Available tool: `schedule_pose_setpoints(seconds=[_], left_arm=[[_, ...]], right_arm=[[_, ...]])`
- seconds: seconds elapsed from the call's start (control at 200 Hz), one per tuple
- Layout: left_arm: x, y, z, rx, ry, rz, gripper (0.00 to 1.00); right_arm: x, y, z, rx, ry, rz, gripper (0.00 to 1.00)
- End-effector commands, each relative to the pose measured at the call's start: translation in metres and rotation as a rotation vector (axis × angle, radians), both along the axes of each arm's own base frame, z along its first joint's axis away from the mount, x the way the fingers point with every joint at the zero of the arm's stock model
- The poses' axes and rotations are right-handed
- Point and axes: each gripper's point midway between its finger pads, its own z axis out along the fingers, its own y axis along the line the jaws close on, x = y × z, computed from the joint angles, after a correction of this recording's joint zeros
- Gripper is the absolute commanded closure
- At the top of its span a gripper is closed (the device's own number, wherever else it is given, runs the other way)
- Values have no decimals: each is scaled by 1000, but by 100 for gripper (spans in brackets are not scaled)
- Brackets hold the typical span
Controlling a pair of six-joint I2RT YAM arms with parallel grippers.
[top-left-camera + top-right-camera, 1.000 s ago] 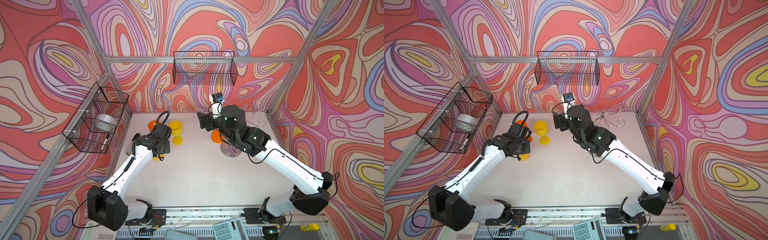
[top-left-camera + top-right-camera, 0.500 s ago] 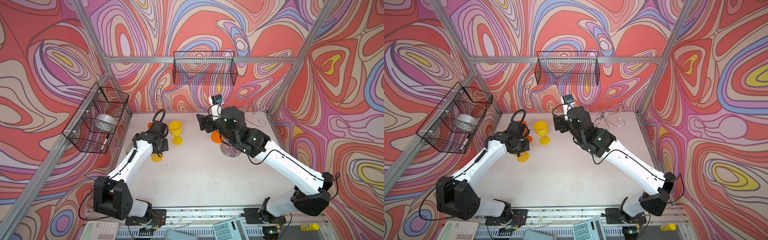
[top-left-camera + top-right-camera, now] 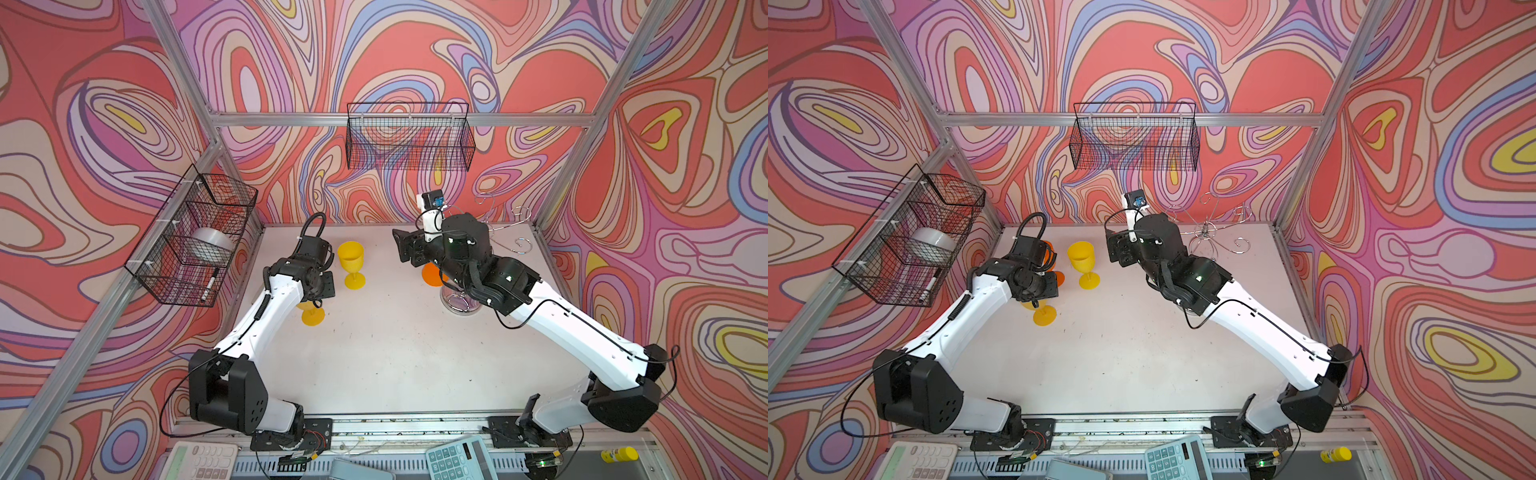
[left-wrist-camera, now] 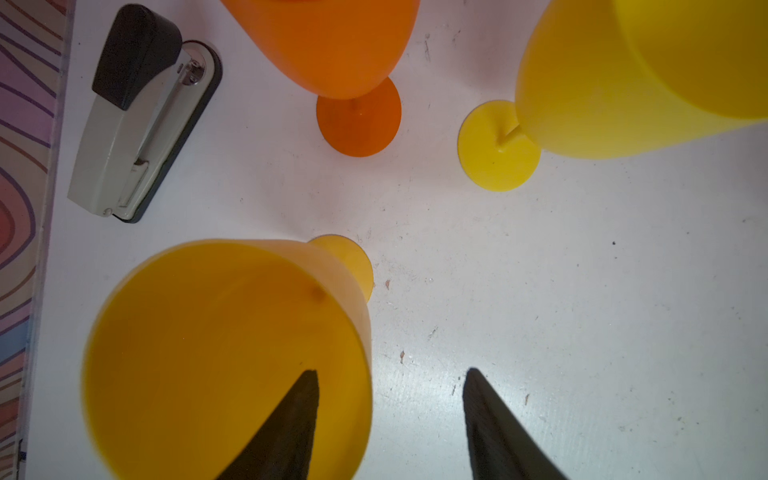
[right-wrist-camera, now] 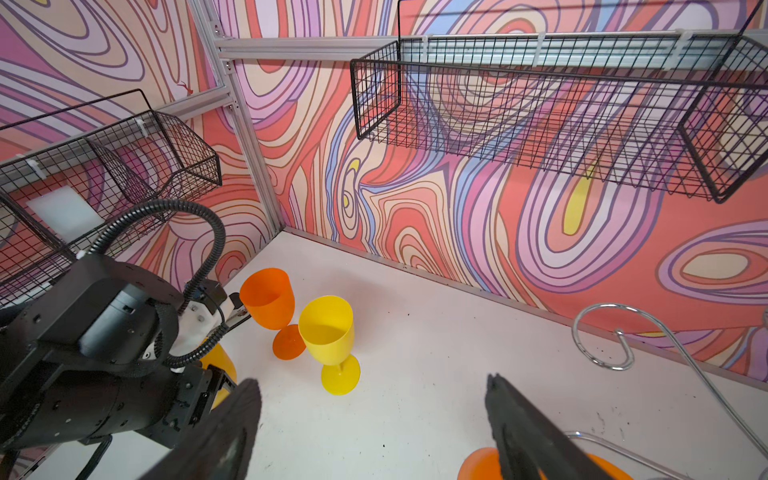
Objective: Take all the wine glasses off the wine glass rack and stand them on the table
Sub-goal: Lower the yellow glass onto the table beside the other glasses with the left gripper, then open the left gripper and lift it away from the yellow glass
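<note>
Left gripper (image 4: 390, 372): jaws are standing apart and gripping nothing. One finger (image 4: 291, 419) is hanging over the mouth of the amber glass (image 4: 224, 353), and the other is sitting outside it over bare table (image 4: 582, 291). The bowl's wall is passing between them with no contact showing. That glass is standing upright near the table's left edge. Past it an orange glass (image 4: 328, 45) and a yellow glass (image 4: 623, 83) are standing upright side by side, toward the far left corner. A stapler (image 4: 141, 116) is lying beside the left edge.

Right gripper (image 5: 370, 380): jaws are spread wide and holding nothing, hovering above the table and facing the far left corner. Right below them the wine glass (image 5: 478, 464) (orange, half hidden by a finger) is showing. In a top view only its round foot (image 3: 430, 275) is peeking out from under the arm, just beside the wine glass rack (image 3: 459, 305). Cannot tell whether a hook is carrying it. The rack is standing in the table's far right part, its curled hooks (image 3: 1241, 245) reaching toward the far right corner.
</note>
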Motion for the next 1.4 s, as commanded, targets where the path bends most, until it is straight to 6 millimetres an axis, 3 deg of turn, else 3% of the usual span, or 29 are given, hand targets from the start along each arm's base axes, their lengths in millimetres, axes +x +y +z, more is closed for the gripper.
schedule_pose_setpoints(seconds=[0.0,0.326,0.546,0.671,0.836,0.977,1.087,1.252,1.397], left_arm=[[-1,2,14,2,-9,-10,32],[1,-3,57,-30,-112,-41,2],[-10,-2,96,-52,-206,-40,0],[-17,-6,122,-84,-278,-50,1],[-25,-57,142,-132,-352,-175,3],[-35,-119,141,-171,-353,-315,5],[-49,-160,137,-344,-349,-371,7],[-65,-189,131,-626,-336,-366,10],[-72,-205,122,-812,-310,-337,10]], right_arm=[[-6,-4,15,41,-21,8,11],[-4,0,20,52,-18,14,9],[-3,0,26,60,-19,8,8],[1,-9,28,41,-17,-46,7],[7,-31,30,-17,-20,-162,8],[6,-57,34,-78,-32,-270,8],[-2,-79,41,-87,-44,-321,8],[-11,-100,45,-78,-41,-351,8],[-7,-104,35,-14,33,-289,7]])
